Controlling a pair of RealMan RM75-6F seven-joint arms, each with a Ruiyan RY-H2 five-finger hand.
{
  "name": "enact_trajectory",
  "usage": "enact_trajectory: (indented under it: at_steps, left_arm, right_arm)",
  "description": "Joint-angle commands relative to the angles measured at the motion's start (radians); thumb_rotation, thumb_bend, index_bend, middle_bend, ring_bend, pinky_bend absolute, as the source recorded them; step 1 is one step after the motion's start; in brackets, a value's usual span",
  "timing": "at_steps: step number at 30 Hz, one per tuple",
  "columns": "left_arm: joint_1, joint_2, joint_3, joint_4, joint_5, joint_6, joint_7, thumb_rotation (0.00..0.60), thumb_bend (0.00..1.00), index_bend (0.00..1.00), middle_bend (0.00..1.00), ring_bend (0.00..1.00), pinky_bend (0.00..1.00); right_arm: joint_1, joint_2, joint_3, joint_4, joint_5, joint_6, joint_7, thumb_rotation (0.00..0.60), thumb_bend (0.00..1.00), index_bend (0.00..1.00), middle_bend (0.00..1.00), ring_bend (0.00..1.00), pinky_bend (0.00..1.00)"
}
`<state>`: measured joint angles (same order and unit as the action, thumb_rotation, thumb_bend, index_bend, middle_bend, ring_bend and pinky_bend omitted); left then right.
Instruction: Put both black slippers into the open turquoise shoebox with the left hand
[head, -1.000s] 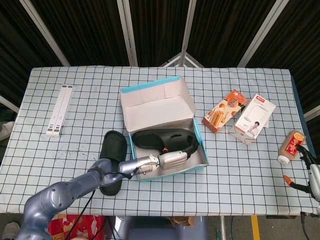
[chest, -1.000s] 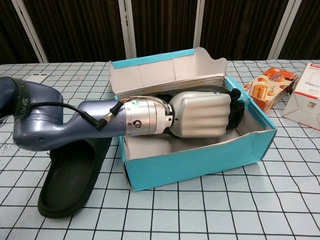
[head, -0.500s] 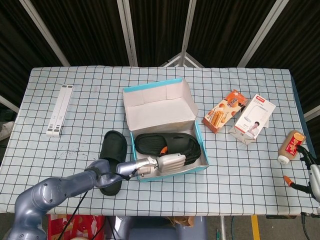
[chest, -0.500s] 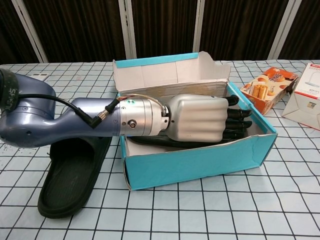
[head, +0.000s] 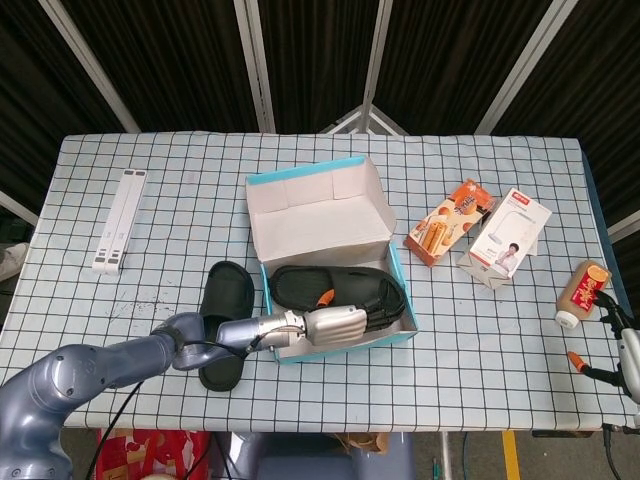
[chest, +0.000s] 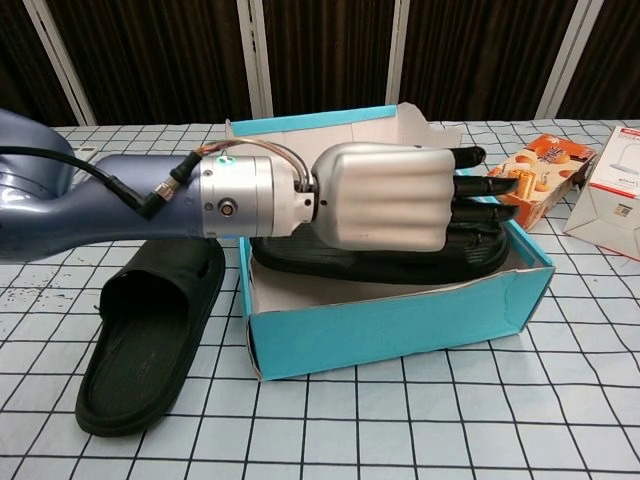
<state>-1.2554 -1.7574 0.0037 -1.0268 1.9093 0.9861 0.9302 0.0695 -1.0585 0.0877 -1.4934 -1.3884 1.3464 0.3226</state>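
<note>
The open turquoise shoebox (head: 398, 335) (chest: 400, 325) stands mid-table with its lid up. One black slipper (head: 335, 284) (chest: 380, 262) lies flat inside it. The other black slipper (head: 222, 322) (chest: 150, 335) lies on the cloth just left of the box. My left hand (head: 335, 322) (chest: 385, 198) hovers over the box's front half, above the boxed slipper, fingers (chest: 482, 186) stretched out toward the right and holding nothing. My right hand (head: 622, 352) shows only partly at the far right table edge; its fingers cannot be read.
A white folding stand (head: 118, 220) lies far left. An orange snack box (head: 450, 222) (chest: 535, 172) and a white carton (head: 507, 232) (chest: 608, 195) sit right of the shoebox. A small bottle (head: 583, 293) lies near the right edge.
My left hand let go of the slipper, which now lies flat in the box. The hand rose out of the box and drew back to the left with its fingers straightened.
</note>
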Motion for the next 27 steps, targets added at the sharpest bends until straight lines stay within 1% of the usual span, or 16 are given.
enact_trajectory:
  at_steps: [1, 3, 5, 11, 13, 15, 19, 23, 25, 27]
  left_arm:
    - [0.011, 0.068, -0.002, -0.072, -0.001, -0.016, 0.041, 0.6, 0.35, 0.0, 0.0, 0.0, 0.2]
    - [0.02, 0.095, -0.005, -0.107, -0.009, -0.027, 0.06, 0.6, 0.35, 0.0, 0.0, 0.0, 0.2]
    - [0.031, 0.104, -0.008, -0.124, -0.02, -0.033, 0.068, 0.6, 0.35, 0.0, 0.0, 0.0, 0.2]
    - [0.043, 0.092, -0.014, -0.119, -0.036, -0.063, 0.087, 0.6, 0.35, 0.0, 0.0, 0.0, 0.2]
    - [0.047, 0.083, -0.018, -0.113, -0.042, -0.069, 0.087, 0.6, 0.31, 0.0, 0.0, 0.0, 0.2]
    - [0.053, 0.07, -0.024, -0.104, -0.055, -0.075, 0.086, 0.6, 0.24, 0.0, 0.0, 0.0, 0.2]
    - [0.053, 0.045, -0.032, -0.086, -0.055, -0.074, 0.087, 0.6, 0.16, 0.0, 0.0, 0.0, 0.2]
    - [0.074, 0.041, -0.061, -0.108, -0.076, -0.022, 0.042, 0.6, 0.12, 0.0, 0.0, 0.0, 0.2]
    - [0.119, 0.044, -0.091, -0.153, -0.126, 0.04, -0.024, 0.6, 0.12, 0.0, 0.0, 0.0, 0.2]
    - [0.17, 0.05, -0.108, -0.217, -0.167, 0.111, -0.101, 0.6, 0.12, 0.0, 0.0, 0.0, 0.2]
  right_arm:
    - [0.0, 0.001, 0.0, -0.002, 0.0, 0.001, -0.002, 0.6, 0.23, 0.12, 0.22, 0.31, 0.33]
    - [0.0, 0.002, -0.001, -0.005, 0.0, -0.002, -0.004, 0.6, 0.23, 0.12, 0.22, 0.31, 0.33]
    - [0.001, 0.001, -0.001, -0.006, 0.001, -0.004, -0.005, 0.6, 0.23, 0.12, 0.22, 0.31, 0.33]
    - [0.0, 0.002, 0.0, -0.008, 0.003, -0.002, -0.007, 0.6, 0.23, 0.12, 0.22, 0.31, 0.33]
    - [0.0, 0.001, 0.001, -0.006, 0.005, -0.003, -0.01, 0.6, 0.23, 0.12, 0.22, 0.31, 0.33]
    - [-0.001, 0.001, 0.0, -0.006, 0.006, -0.003, -0.009, 0.6, 0.23, 0.12, 0.22, 0.31, 0.33]
    - [0.001, 0.0, 0.0, -0.002, 0.006, -0.006, -0.007, 0.6, 0.23, 0.12, 0.22, 0.31, 0.33]
    - [0.002, -0.001, 0.002, 0.004, 0.01, -0.01, -0.004, 0.6, 0.23, 0.12, 0.22, 0.31, 0.33]
    - [0.001, 0.0, 0.001, 0.005, 0.009, -0.009, 0.0, 0.6, 0.23, 0.12, 0.22, 0.31, 0.33]
    - [-0.001, 0.001, 0.001, 0.005, 0.006, -0.006, 0.004, 0.6, 0.23, 0.12, 0.22, 0.31, 0.33]
